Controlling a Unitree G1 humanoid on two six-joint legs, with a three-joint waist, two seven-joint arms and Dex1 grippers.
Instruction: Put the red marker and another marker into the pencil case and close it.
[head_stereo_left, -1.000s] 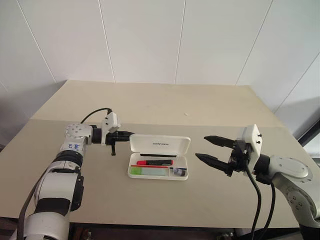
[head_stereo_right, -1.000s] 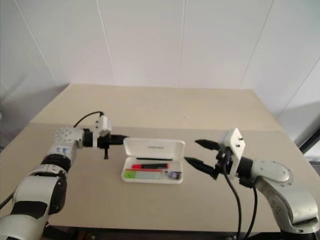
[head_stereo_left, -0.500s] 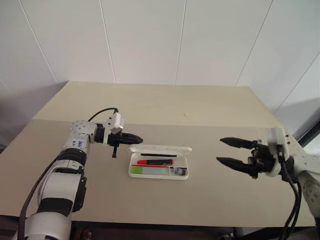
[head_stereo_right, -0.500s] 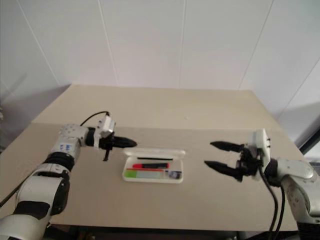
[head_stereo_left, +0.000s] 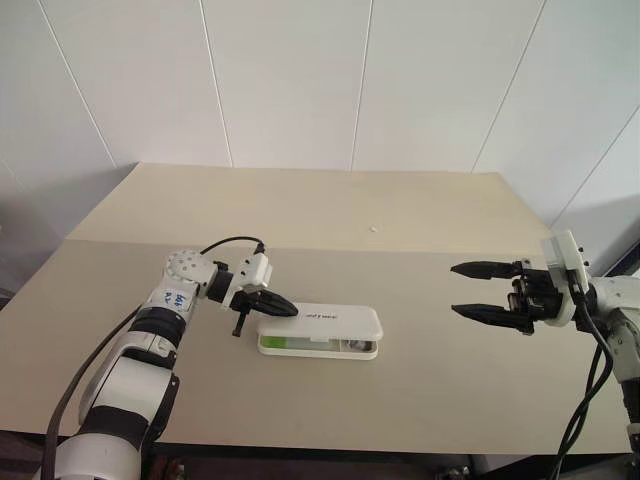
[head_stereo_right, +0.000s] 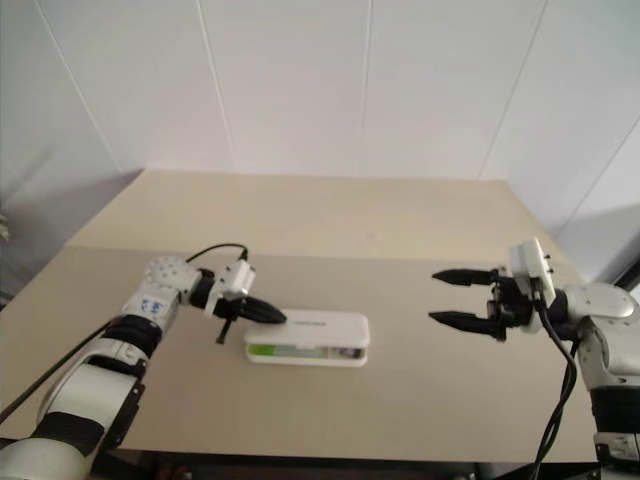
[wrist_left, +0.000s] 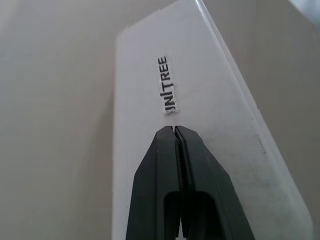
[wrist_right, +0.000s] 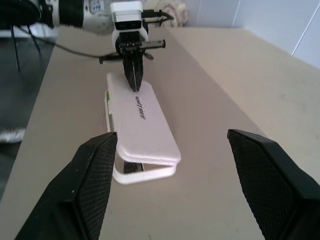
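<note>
Head stereo pair looked forward and down over the table (head_stereo_left: 420, 380), both eyes covering the same scene. Left wrist cam sat very close above the pencil case (wrist_left: 210, 120) lid. Right wrist cam viewed that case (wrist_right: 142, 125) from farther off, lengthwise

Wall (head_stereo_left: 300, 80): white panels, thin vertical seams; side panels angle in at both ends.
Table (head_stereo_left: 330, 215): pale beige top, matte, meeting the wall at its far edge.
Table seam (head_stereo_left: 420, 250): faint line across the top, far part a shade lighter.
Speck (head_stereo_left: 372, 229): small white spot on the far part.
Light: even, soft, no hard shadows.
</note>
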